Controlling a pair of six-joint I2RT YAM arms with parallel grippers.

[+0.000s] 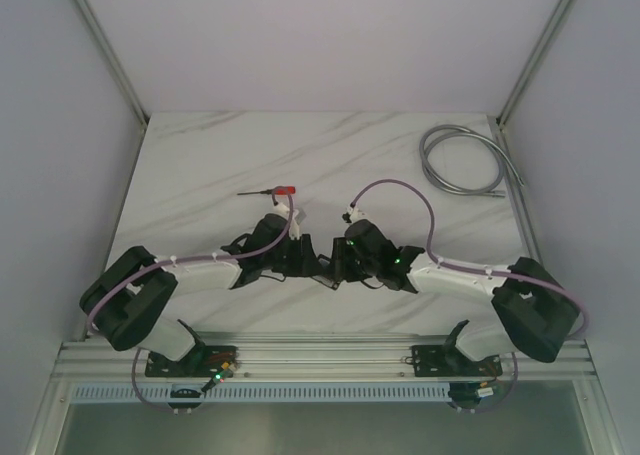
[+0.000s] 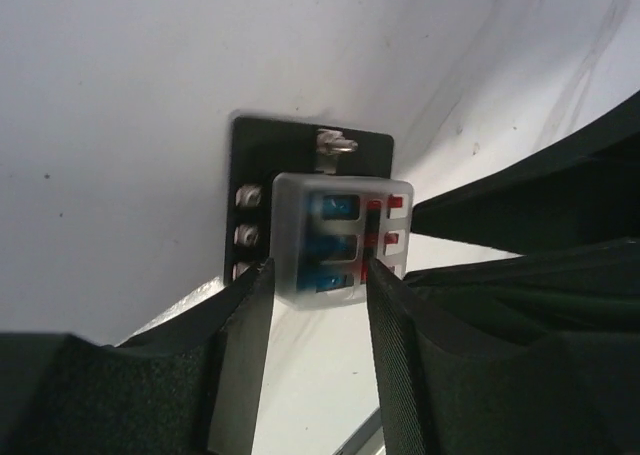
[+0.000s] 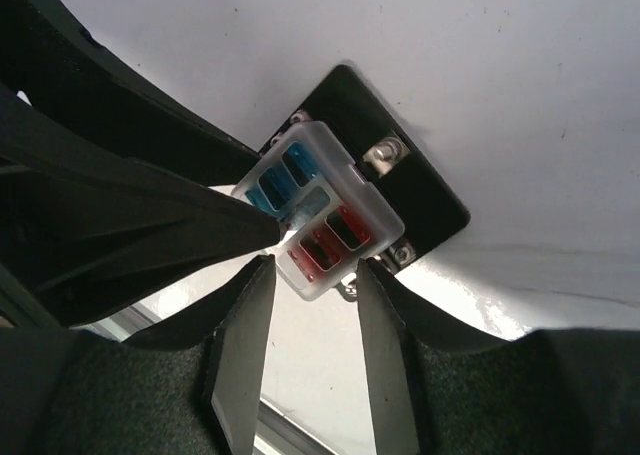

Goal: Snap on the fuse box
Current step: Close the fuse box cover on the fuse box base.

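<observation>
both arms meet just below centre of the top view. i can't see the fuse box there, the wrists cover it.

left wrist view: fuse box (image 2: 262, 145) sits mid-frame, flat on the white table (image 1: 250, 145). black base, a row of screw terminals down its left edge, and one metal stud at the top. the lid (image 2: 340, 237) lies on its face, with blue fuses on the left and red ones on the right showing through it. whether the lid is seated, i can't tell.

left gripper (image 2: 320, 267) comes up from the bottom of the frame with its jaws partly apart. the tips are at the lid's lower end, one at its left edge and one overlapping its right half. i can't tell if they pinch it or just sit over it.

right wrist view: same box, turned diagonal, in the upper centre. right gripper (image 3: 315, 267) has its jaws partly apart too, with the lid's bottom corner between the tips. i can't tell from here whether they touch it. the left arm's finger comes in from the left of this frame, with its tip against the lid's blue side.

top view: a screwdriver (image 1: 272, 191) with a red handle lies just above the grippers. a coiled cable (image 1: 465, 160) lies in the upper right, well apart.
</observation>
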